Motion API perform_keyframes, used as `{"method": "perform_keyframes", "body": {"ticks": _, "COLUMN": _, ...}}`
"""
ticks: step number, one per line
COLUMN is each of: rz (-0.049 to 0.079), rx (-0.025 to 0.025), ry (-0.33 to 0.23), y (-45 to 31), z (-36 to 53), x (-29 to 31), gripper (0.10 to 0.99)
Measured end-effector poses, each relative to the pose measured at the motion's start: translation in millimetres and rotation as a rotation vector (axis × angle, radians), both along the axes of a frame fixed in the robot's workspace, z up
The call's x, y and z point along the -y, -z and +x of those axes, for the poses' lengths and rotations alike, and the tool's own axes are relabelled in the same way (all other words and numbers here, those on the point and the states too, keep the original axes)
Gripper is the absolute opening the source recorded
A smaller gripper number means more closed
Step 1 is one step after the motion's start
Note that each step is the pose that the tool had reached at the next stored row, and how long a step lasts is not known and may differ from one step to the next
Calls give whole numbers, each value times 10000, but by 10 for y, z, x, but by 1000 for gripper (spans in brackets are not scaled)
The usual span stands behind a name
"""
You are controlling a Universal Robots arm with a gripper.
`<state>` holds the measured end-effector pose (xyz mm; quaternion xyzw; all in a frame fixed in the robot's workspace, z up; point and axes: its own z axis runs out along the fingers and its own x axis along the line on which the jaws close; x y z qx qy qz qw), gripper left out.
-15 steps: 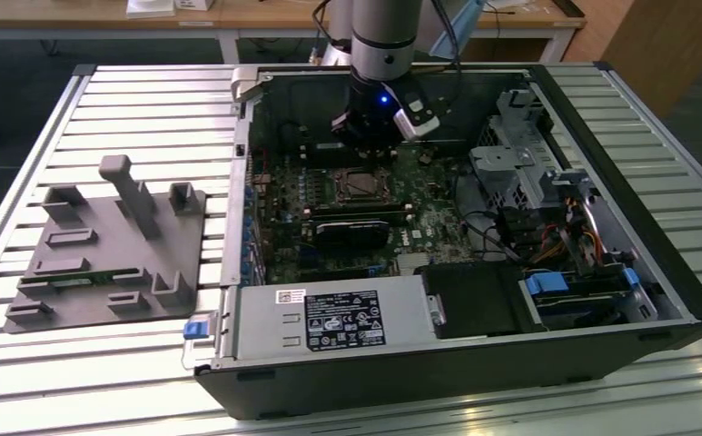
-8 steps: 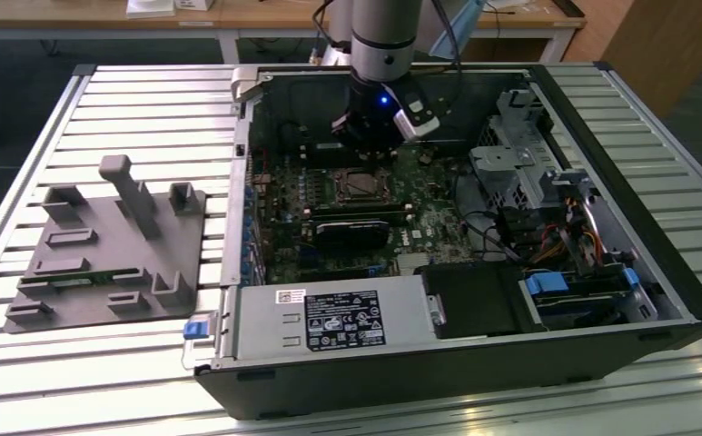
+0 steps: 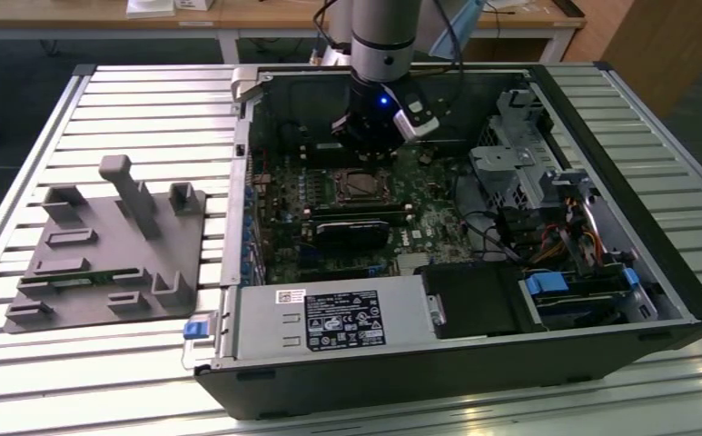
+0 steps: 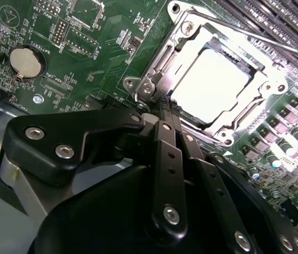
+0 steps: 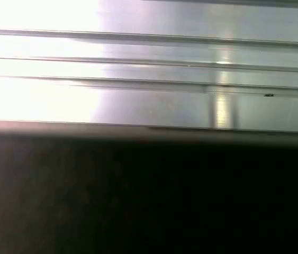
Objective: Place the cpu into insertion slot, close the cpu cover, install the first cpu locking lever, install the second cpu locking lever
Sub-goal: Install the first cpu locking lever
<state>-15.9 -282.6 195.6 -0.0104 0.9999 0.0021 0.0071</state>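
In the second wrist view the gripper point(image 4: 162, 114) has its two black fingers point(image 4: 165, 159) pressed together with no gap showing, their tips down beside one corner of the insertion slot point(image 4: 268, 84). They pinch nothing there.

The cpu point(image 4: 212, 84) lies flat inside the slot, its metal top shining bright. The cpu cover point(image 4: 188, 37) is down around it, its square window framing the chip. A thin metal lever point(image 4: 254, 37) runs straight along the far side of the slot.

Around the slot is the green motherboard point(image 4: 85, 47), with a round coin battery point(image 4: 24, 61) set in its holder well apart from the slot.

In the exterior view the arm point(image 3: 387, 41) reaches down into the open computer case point(image 3: 448, 363), and the gripper point(image 3: 369, 150) sits just above the slot point(image 3: 360, 186). The case also holds a power supply point(image 3: 326, 318) at the near edge and drive cages point(image 3: 514, 163) on the exterior view's right. The case rests on a slatted metal table point(image 3: 108, 372), with a grey plastic holder point(image 3: 103, 250) on the exterior view's left.
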Motion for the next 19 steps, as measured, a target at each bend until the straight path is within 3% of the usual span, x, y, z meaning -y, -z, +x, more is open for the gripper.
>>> {"method": "perform_keyframes", "body": {"ticks": 8, "rz": 7, "rx": 4, "ry": -6, "y": -11, "z": 1, "x": -19, "gripper": 106}}
{"method": "perform_keyframes", "body": {"ticks": 15, "rz": 1, "rx": 2, "ry": -6, "y": -163, "z": 1, "x": -20, "gripper": 106}}
{"method": "perform_keyframes", "body": {"ticks": 19, "rz": 3, "rx": 4, "ry": -7, "y": -178, "z": 1, "x": -18, "gripper": 106}}
